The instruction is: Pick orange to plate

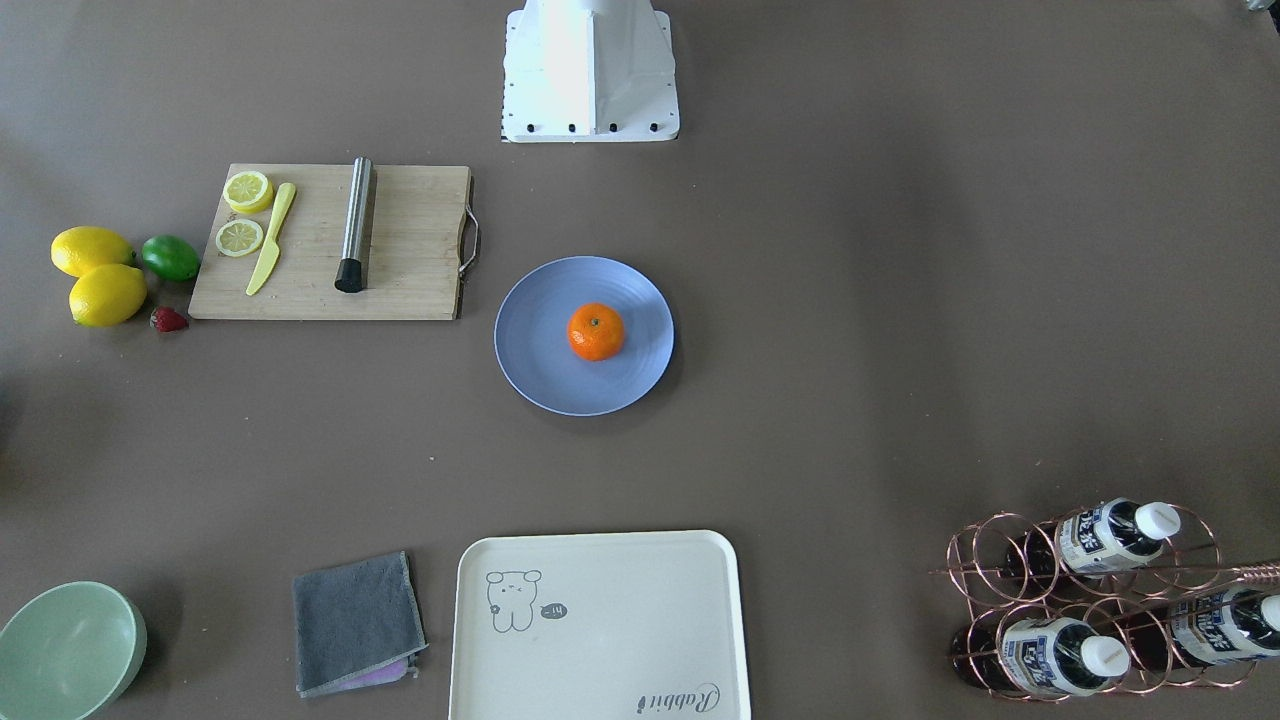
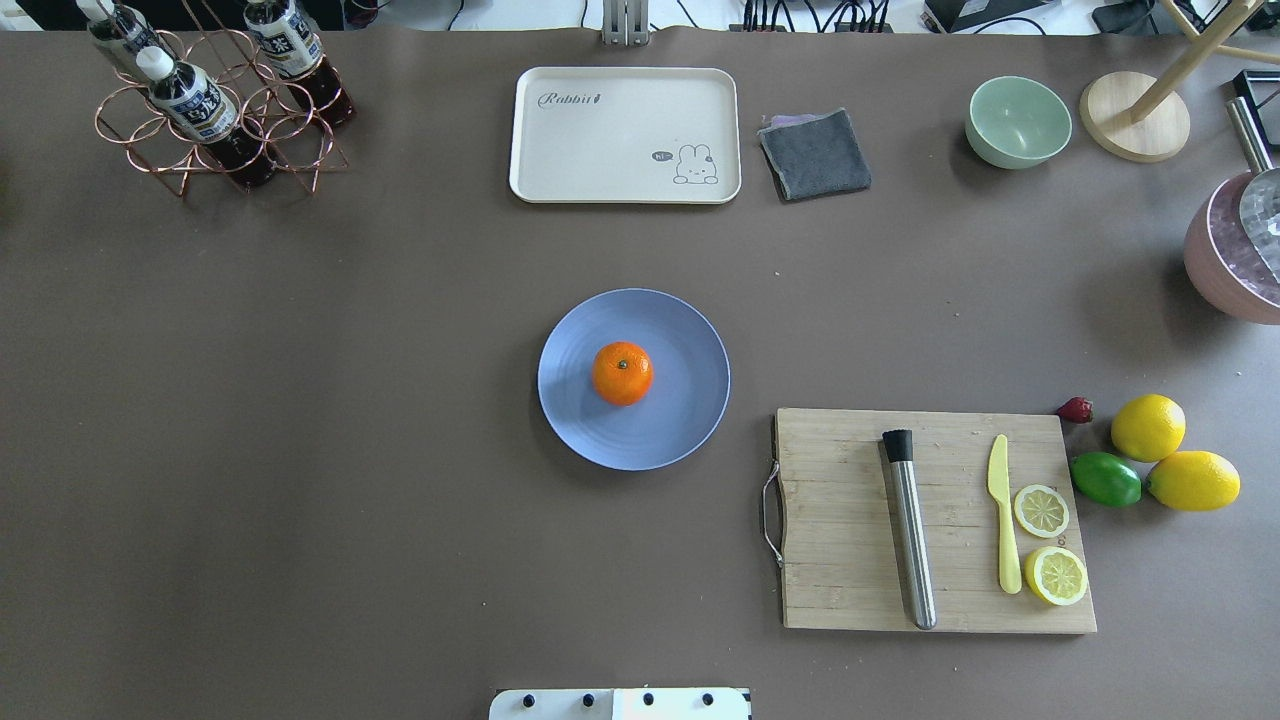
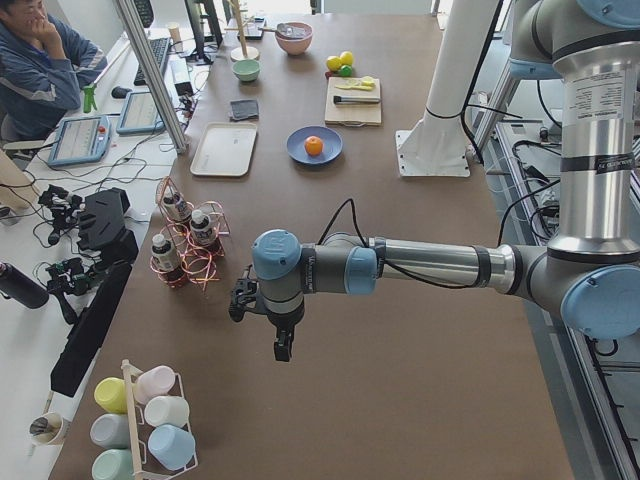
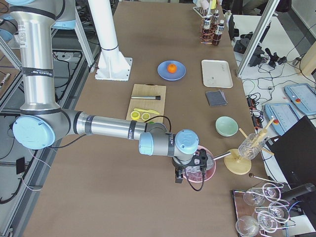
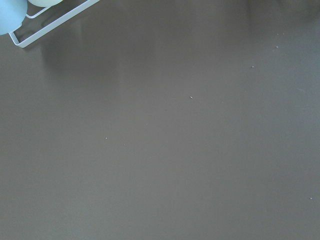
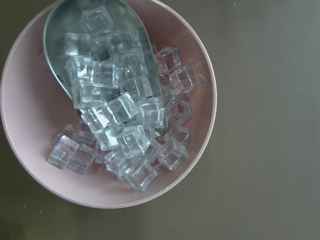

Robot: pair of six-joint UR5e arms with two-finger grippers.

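While looking down from overhead, can place the orange [image 2: 622,373] plainly: resting on the periwinkle-blue plate [image 2: 690,420], near its middle, stem dimple up. Just beside the plate, toward the robot's right, a handled wooden cutting board [image 2: 840,520] bearing a steel muddler [image 2: 910,530], yellow knife [image 2: 1003,525] and two lemon halves [image 2: 1042,511]. Left gripper [image 3: 284,345] hovering over bare brown table [image 2: 300,400] near the copper bottle rack [image 3: 190,245]. Right gripper [image 4: 178,177] hanging above a pink bowl [image 6: 30,165] of ice cubes [image 6: 120,115] with a metal scoop [image 6: 65,20]. Cannot tell for either whether the fingers stand apart or together.
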